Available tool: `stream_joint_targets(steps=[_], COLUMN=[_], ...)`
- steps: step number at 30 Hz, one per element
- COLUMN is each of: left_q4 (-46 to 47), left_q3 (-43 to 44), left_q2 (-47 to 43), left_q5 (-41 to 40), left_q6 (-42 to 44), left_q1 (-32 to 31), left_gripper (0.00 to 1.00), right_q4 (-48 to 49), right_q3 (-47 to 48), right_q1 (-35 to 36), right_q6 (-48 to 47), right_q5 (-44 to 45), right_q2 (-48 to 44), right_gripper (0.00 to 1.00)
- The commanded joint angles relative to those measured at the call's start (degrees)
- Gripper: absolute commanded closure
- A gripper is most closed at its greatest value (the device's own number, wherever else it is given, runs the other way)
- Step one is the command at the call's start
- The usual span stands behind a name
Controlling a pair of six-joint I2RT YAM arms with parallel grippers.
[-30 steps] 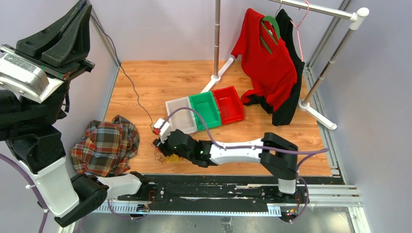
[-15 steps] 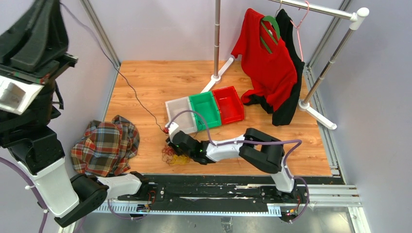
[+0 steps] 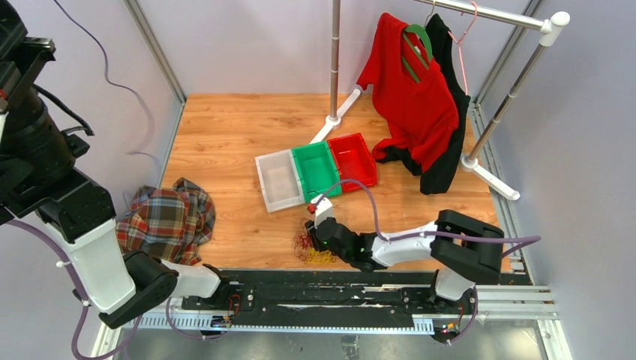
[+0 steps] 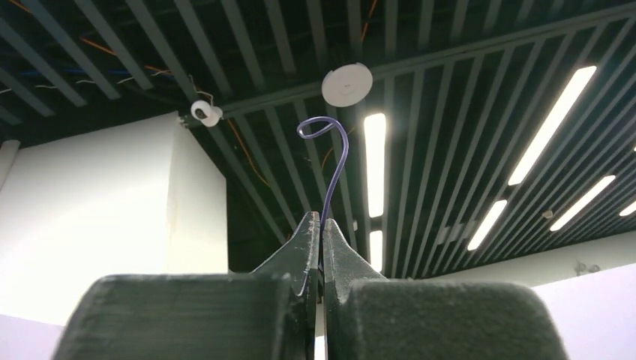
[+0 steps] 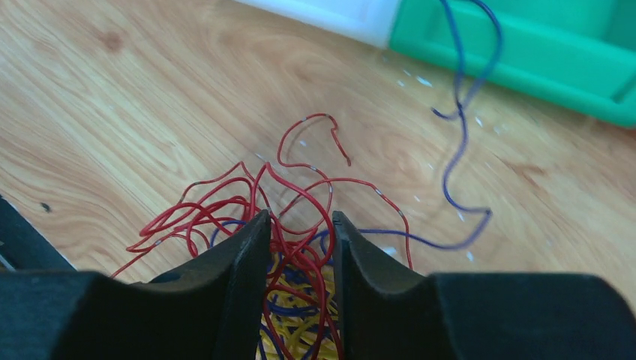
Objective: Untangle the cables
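The cables (image 3: 307,253) lie as a red, yellow and dark purple tangle on the wooden floor near the front edge. My right gripper (image 3: 316,240) sits low on the tangle. In the right wrist view its fingers (image 5: 300,219) stand a narrow gap apart, round a bunch of red, yellow and purple strands (image 5: 296,262). A loose purple strand (image 5: 459,142) trails toward the green bin. My left gripper (image 4: 321,222) is raised high, pointing at the ceiling, and is shut on one thin purple cable (image 4: 330,161). That cable hangs down the left wall (image 3: 106,71).
Clear (image 3: 278,181), green (image 3: 316,169) and red (image 3: 352,160) bins sit side by side just behind the tangle. A plaid cloth (image 3: 161,221) lies at the front left. A clothes rack with a red shirt (image 3: 412,90) stands at the back right, with its post base (image 3: 331,120) nearby.
My right gripper has drawn back to the right with the tangle following it. My left arm has risen higher, lifting the purple cable off the floor.
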Motion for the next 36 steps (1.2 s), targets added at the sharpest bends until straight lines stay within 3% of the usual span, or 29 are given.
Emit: stream_joint_targets(steps=[1, 7, 10, 14, 19, 24, 30, 36], left_q4=[3.6, 0.0, -3.0, -3.4, -3.8, -4.8, -4.7, -3.2], left_q3=[-4.1, -27.5, -32.8, -37.7, -42.1, -45.1, -42.7, -43.4], left_q2=[-0.5, -10.9, -12.8, -13.9, -14.7, -14.5, -11.4, -10.0], left_q5=[1.3, 8.5, 9.5, 9.0, 10.0, 9.8, 8.5, 6.5], left_q6=[-0.2, -3.5, -2.0, -1.5, -1.5, -1.7, -1.7, -1.3], left_q1=[0.2, 0.2, 0.1, 0.1, 0.1, 0.2, 0.1, 0.1], left_gripper=[1.00, 1.00, 1.00, 1.00, 1.00, 1.00, 1.00, 1.00], right_q4=[0.2, -7.6, -11.0, -12.8, -12.3, -12.0, -13.7, -14.9], right_q3=[-4.6, -2.0, 0.0, 2.2, 7.5, 11.8, 14.3, 15.3], right_q1=[-0.7, -0.9, -1.0, -1.8, -3.0, -9.9, -17.3, -19.2], right_q6=[3.6, 0.0, -1.4, -2.5, -5.3, -4.2, -3.9, -4.2], right_q5=[6.2, 6.5, 5.9, 3.8, -1.0, -5.9, -11.2, -12.8], right_q2=[-5.6, -17.6, -22.0, -25.4, -23.9, -20.3, -16.9, -14.0], right_gripper=[0.62, 0.47, 0.38, 0.35, 0.35, 0.38, 0.39, 0.41])
